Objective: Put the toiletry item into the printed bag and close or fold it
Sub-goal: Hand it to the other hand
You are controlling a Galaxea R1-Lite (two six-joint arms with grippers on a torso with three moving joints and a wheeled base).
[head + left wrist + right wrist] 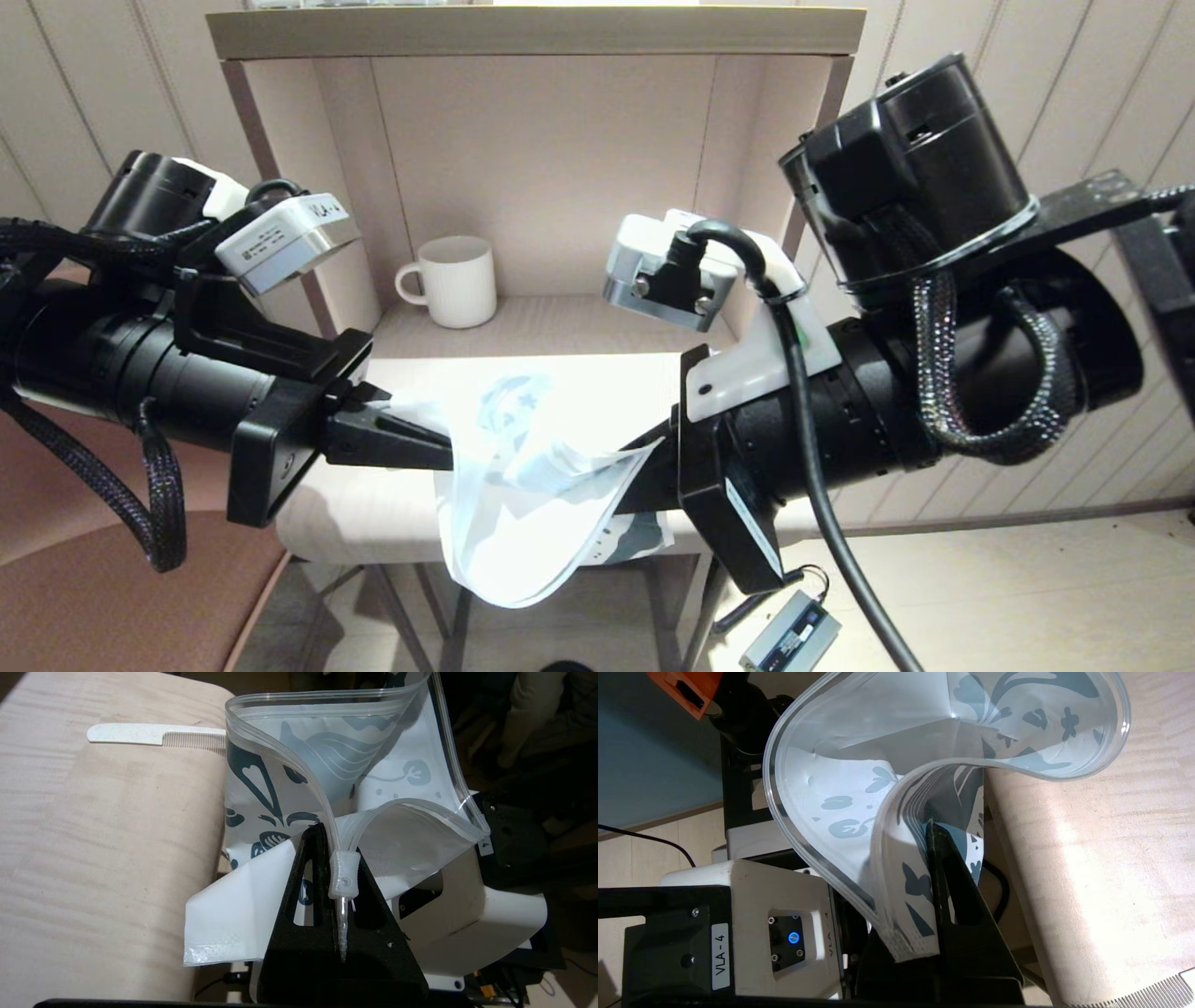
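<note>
Two robot arms hold a printed zip bag open in the air while the comb lies outside it on the table.

Head view: the left gripper (439, 453) and right gripper (635, 485) meet at the front edge of the pale table (373, 523), each clamped on one end of the printed bag (523, 504), which sags between them and over that edge; a white mug (453, 280) stands on the shelf behind the table. Left wrist view: the closed jaws pinch the bag beside its zip slider (345, 877), the mouth gaping; the comb (154, 735) lies flat on the table, just behind the bag. Right wrist view: the shut jaws grip the bag's opposite corner. Likely risks: thin plastic could slip from either pinch, the mouth could collapse, or releasing one end to fetch the comb could drop the bag off the table.
</note>
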